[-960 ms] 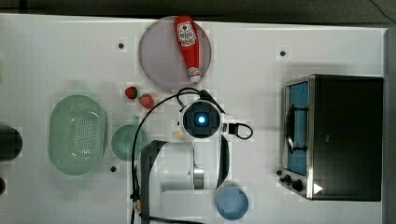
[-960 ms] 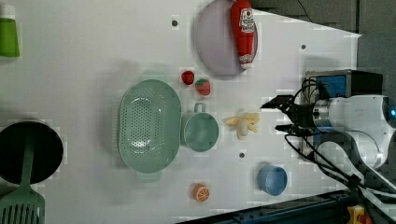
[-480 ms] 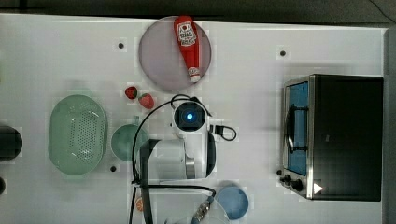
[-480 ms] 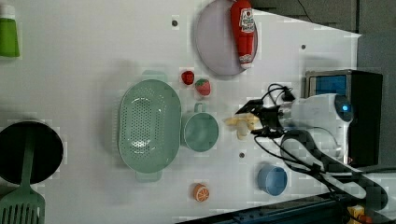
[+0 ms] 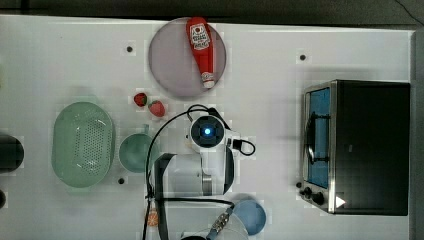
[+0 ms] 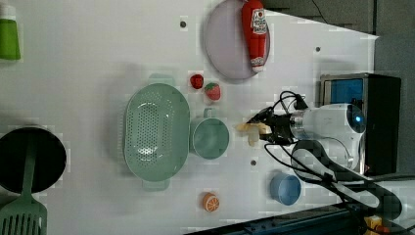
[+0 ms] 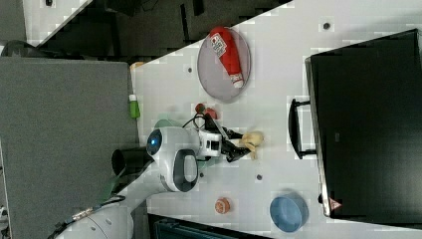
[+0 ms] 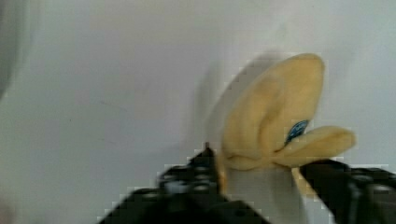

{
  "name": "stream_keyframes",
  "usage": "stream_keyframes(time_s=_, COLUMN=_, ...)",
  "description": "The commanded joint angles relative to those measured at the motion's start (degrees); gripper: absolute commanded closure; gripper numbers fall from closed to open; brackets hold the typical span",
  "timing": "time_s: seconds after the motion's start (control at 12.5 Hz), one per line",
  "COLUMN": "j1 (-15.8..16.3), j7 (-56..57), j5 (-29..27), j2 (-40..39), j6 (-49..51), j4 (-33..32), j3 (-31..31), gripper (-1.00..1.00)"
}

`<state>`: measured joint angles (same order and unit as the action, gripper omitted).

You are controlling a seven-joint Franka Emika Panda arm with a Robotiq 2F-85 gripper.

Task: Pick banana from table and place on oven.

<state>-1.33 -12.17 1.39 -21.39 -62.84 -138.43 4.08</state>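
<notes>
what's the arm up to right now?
The Panda arm has its tool down at the banana, one finger on either side of the fruit's near end in the wrist view. The banana lies on the white table, just beside the teal cup. Whether the tool has a firm grip can't be told. The oven sits at the top view's right with nothing on its black top, so the placing is not yet done.
</notes>
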Motion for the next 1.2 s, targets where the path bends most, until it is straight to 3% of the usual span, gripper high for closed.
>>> stream_keyframes(time_s=0.08, j1=0.46, j7=-1.82, j5=-0.7, j2=0.87, j6=-1.22, j4=0.62, j3=-0.53, gripper=0.49)
stream_keyframes(time_s=0.16, j1=0.46, j7=-1.83, j5=-0.71, j2=1.31, j6=-1.22, j4=0.73, j3=-0.54, gripper=0.61)
stream_keyframes(time_s=0.56, j1=0.39, j7=-1.83, j5=-0.71, j2=13.15, j6=4.19, j4=2.55, j3=-0.19, gripper=0.61)
stream_keyframes(time_s=0.96, j1=-0.09, j7=-1.7, j5=-0.79, j2=25.95, j6=34.34, j4=16.07, j3=-2.11, gripper=0.61)
stream_keyframes(time_s=1.2, j1=-0.41, j7=-1.5, j5=-0.77, j2=28.3, j6=43.67, j4=23.27, j3=-5.97, gripper=0.61)
